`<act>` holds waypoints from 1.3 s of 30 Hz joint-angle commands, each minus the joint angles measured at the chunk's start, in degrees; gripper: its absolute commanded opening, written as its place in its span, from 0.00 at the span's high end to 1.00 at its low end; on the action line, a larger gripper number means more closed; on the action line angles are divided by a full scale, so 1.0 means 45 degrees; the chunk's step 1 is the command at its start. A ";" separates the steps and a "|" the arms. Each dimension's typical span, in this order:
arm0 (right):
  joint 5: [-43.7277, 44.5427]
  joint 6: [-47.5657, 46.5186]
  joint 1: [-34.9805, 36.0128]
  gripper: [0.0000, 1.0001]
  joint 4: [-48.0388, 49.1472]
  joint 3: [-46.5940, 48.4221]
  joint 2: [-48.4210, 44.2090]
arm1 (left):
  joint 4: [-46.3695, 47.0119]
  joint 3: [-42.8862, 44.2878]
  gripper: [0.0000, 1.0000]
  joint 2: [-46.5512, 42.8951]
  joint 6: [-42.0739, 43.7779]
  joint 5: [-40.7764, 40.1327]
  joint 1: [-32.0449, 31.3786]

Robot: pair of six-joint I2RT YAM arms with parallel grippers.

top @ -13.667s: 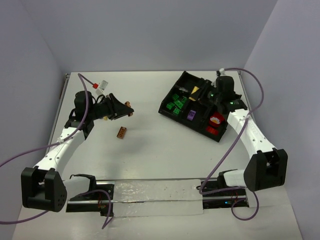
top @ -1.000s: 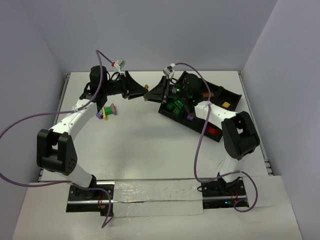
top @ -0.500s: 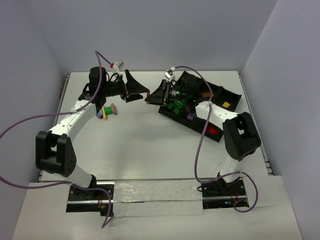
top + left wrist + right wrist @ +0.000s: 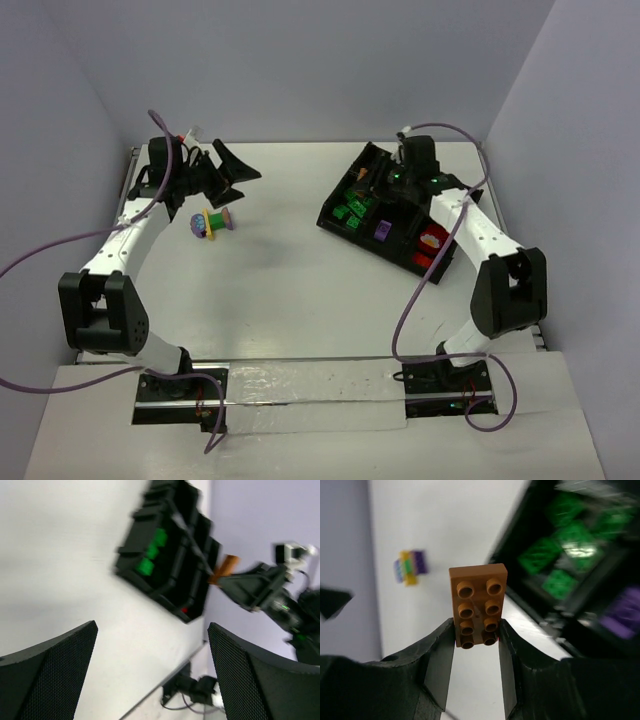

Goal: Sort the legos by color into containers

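1. On the counter (image 4: 300,290), toward its far right part, sat the black compartment tray (image 4: 328,214), turned at an angle to the counter's edges.
2. We saw the right hand (image 4: 380,180) over the far end of that tray in the overhead view. It was clamped on a brown two-by-four brick (image 4: 478,605).
3. Its two fingers (image 4: 437,652) pressed the brick's long sides near one end, with the studs facing the wrist camera. The rest of the brick stood out past the fingertips.
4. Several green bricks (image 4: 352,208) lay together in one bin. A purple brick (image 4: 382,229) lay in the bin next to it, and red bricks (image 4: 428,250) lay in the bin at the tray's near right end.
5. The left hand (image 4: 228,178) was at the far left of the counter with its jaws spread wide and nothing between them. Its blurred wrist view looked across at the tray and the brown brick.
6. A mixed cluster (image 4: 212,222) of yellow, green and purple bricks lay on the counter just beside the left hand, well apart from the tray.
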 commanded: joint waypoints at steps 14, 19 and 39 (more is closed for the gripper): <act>0.5515 -0.0709 -0.2331 0.98 -0.2688 0.2128 0.1318 | -0.3999 0.0941 0.01 -0.0504 0.1956 -0.5054 0.0137; 0.5672 -0.0827 -0.2516 0.95 -0.2833 0.3362 0.2625 | -0.4497 0.1137 0.01 -0.0308 0.1935 -0.5888 0.0156; 0.5731 -0.0766 -0.2905 0.33 -0.2803 0.4676 0.3968 | -0.6584 0.1656 0.02 0.1230 0.2259 -0.7546 0.0145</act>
